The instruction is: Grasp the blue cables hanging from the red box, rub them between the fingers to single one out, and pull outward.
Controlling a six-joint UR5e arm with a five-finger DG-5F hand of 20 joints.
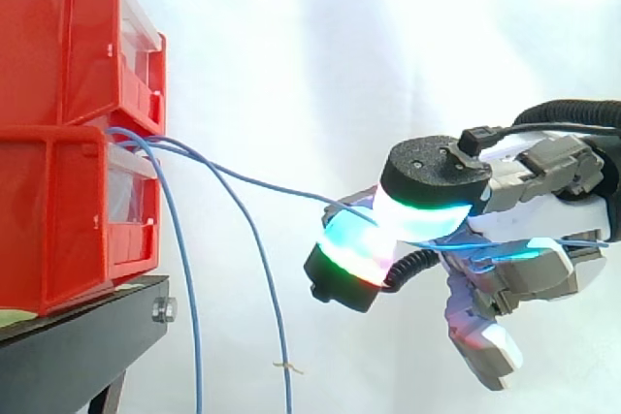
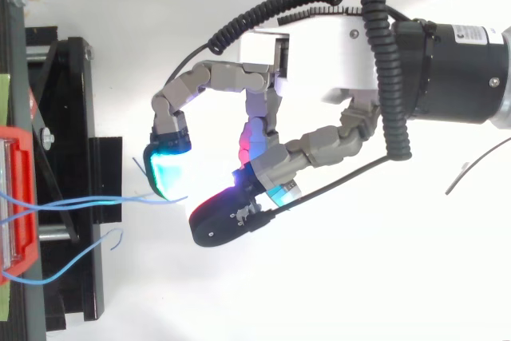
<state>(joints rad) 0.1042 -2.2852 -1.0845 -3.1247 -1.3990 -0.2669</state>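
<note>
There are three blue cables (image 1: 155, 143), and they all come out of the gap between the two red boxes. One of them, the tight cable (image 1: 272, 184), runs away from the boxes and a little downhill, straight to the hand (image 1: 529, 273). The hand is out to the right of the boxes, well apart from them and lower than the gap. Its fingers are curled. The tight cable goes in between two glowing pads (image 1: 354, 244) that squeeze together on it, so the hand is gripping this one cable. A bit of blue line shows again past the pads, lying across the hand. The other two cables are not in the hand. The first hanging cable (image 1: 184, 278) drops down just beside the lower box (image 1: 49, 220). The second hanging cable (image 1: 266, 278) hangs down between the boxes and the hand. From above, the tight cable (image 2: 152, 198) reaches from the red box to the blue-green pad (image 2: 164, 167) and touches it. A dark pad (image 2: 223, 220) with a red glow is near it. The upper box (image 1: 58, 36) sits on top of the lower box, and both sit on one black stand (image 1: 87, 332). There is one hand, and a white curtain (image 1: 340, 46) hangs behind it all.
</note>
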